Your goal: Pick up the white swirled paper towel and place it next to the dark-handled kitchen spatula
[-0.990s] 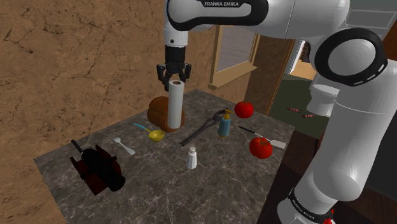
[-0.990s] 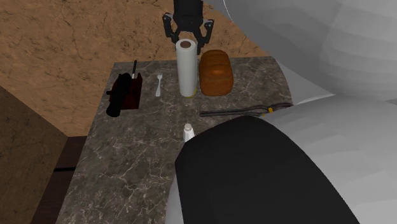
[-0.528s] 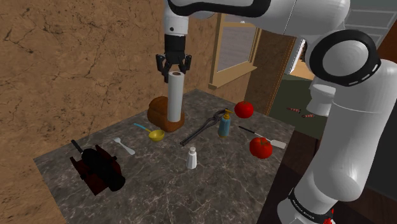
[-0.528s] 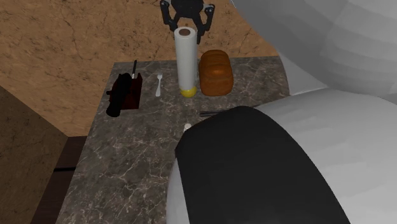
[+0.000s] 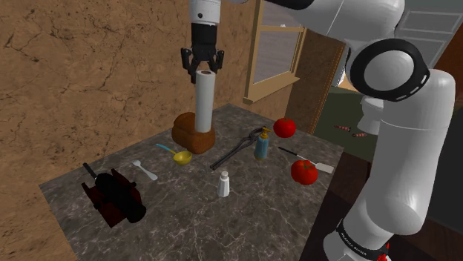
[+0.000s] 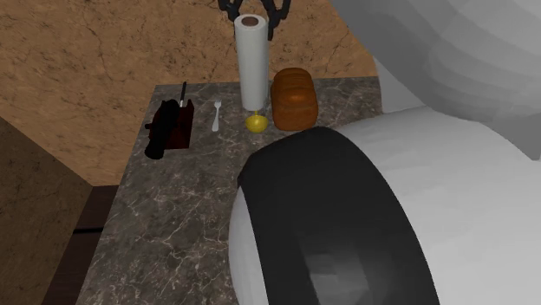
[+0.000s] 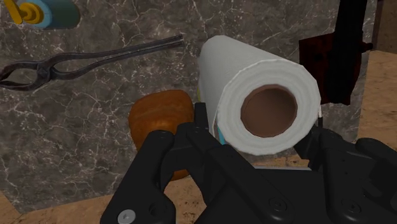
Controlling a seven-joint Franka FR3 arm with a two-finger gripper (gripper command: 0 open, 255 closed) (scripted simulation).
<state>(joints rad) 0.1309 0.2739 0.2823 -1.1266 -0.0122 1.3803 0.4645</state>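
The paper towel roll [image 5: 204,100] has gone up since the earlier frame. It was already above the counter [image 5: 185,215] then, and now it hangs upright higher above it.

In the shoulder view the gripper [image 5: 202,65] clasps the top of the roll, whose lower end is level with the middle of the loaf [image 5: 194,132]. The lift is done. The carry and the set-down beside the spatula [image 5: 291,153] are left. The spatula lies well apart, near a tomato [image 5: 304,173], and what seems to be its pale blade points away from the roll.

In the second exterior view the roll is a smooth white cylinder, and a yellow spoon [image 6: 256,122] lies below it on the dark veined stone.

In the wrist view the fingers press both sides of the roll. Its end shows soft wound layers around a brown tube.
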